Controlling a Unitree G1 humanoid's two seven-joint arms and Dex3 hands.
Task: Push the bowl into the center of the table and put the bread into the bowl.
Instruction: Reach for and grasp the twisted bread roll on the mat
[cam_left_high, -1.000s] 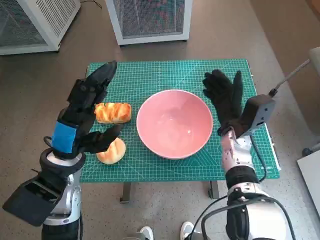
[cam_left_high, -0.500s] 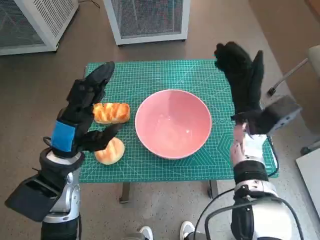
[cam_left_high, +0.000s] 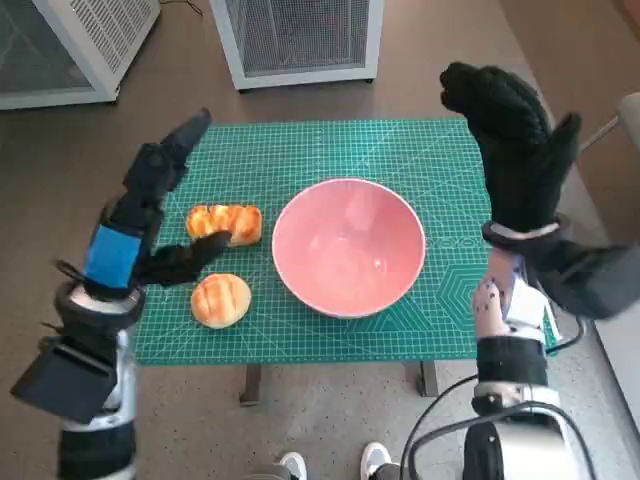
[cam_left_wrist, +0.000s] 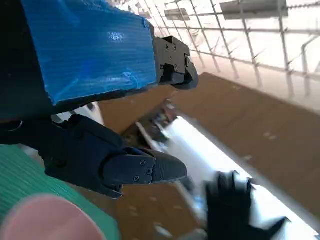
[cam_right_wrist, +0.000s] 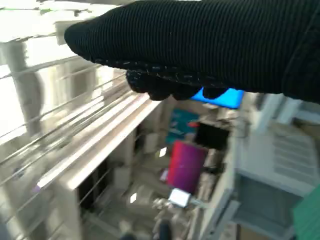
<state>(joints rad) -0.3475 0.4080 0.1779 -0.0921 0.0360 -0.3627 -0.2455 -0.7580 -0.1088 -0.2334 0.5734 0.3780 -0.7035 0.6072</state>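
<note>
Right now the wide pink bowl (cam_left_high: 348, 247) sits upright and empty near the middle of the small bench, on the green gridded cutting mat (cam_left_high: 300, 150) that covers its top. Two pieces of bread lie on the mat beside the bowl, toward the robot's left: a long golden braided loaf (cam_left_high: 224, 222) just beside the bowl's rim, and a round golden bun (cam_left_high: 221, 299) nearer the bench's front edge, apart from both the loaf and the bowl.

The left hand (cam_left_high: 150, 215), black with blue tape over its back, is raised above the left part of the mat with its fingers spread wide and nothing in them; in the head view one dark finger overlaps the loaf's near edge, though whether it touches cannot be told. The left wrist view (cam_left_wrist: 95, 100) shows the same spread, with air between the upper and lower fingers.

The right hand (cam_left_high: 510, 150) in its black knitted glove is lifted above the bench's far right corner, fingers extended and apart, grasping nothing, well clear of the bowl.

White mesh-fronted cabinets (cam_left_high: 300, 40) stand on the brown floor beyond the bench.
</note>
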